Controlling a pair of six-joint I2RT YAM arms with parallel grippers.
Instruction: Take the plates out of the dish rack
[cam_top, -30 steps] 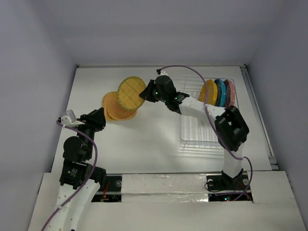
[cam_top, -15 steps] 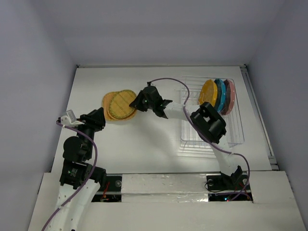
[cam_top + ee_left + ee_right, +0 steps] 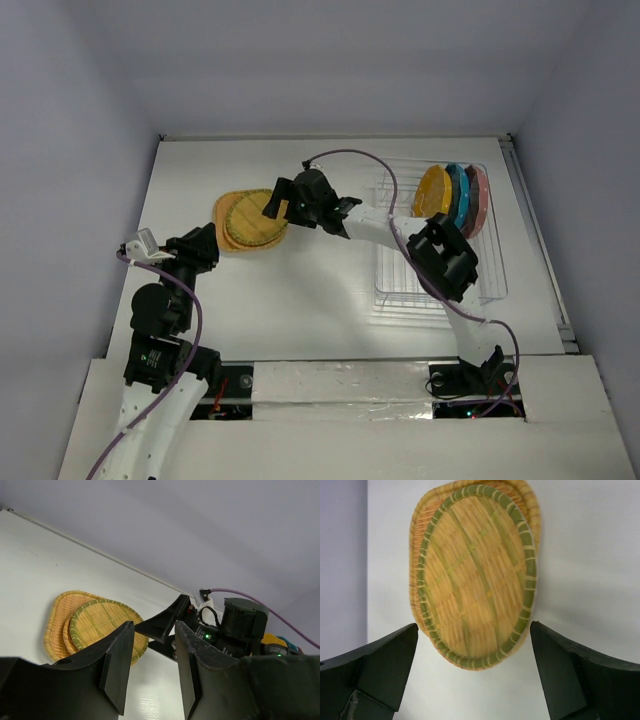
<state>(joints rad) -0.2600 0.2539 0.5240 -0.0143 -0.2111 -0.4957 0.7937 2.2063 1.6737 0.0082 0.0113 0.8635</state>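
Top view, stack: round woven plate point(image 3: 252, 222) lies on the tan plate point(image 3: 221, 212) on the tabletop point(image 3: 300, 290), well left of the dish rack point(image 3: 440, 275).
Top view, rack: yellow plate point(image 3: 432, 192), blue plate point(image 3: 459, 196) and pink plate point(image 3: 479, 193) stand in the far slots.
Top view, risk: right pincer point(image 3: 277, 206) is at the stack's edge, so a sideways exit could drag the top plate.
Left wrist, left pincer point(image 3: 150, 667): fingers apart, empty, close to the right arm. A swing by either arm risks collision.
Right wrist, pincer: spread wide, gripping nothing. The round plate sits off-centre and a nudge may slide it.

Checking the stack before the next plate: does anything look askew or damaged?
Nothing damaged. The round woven plate rests off-centre on the squarish woven plate, its rim overhanging one edge; otherwise nothing stands out.
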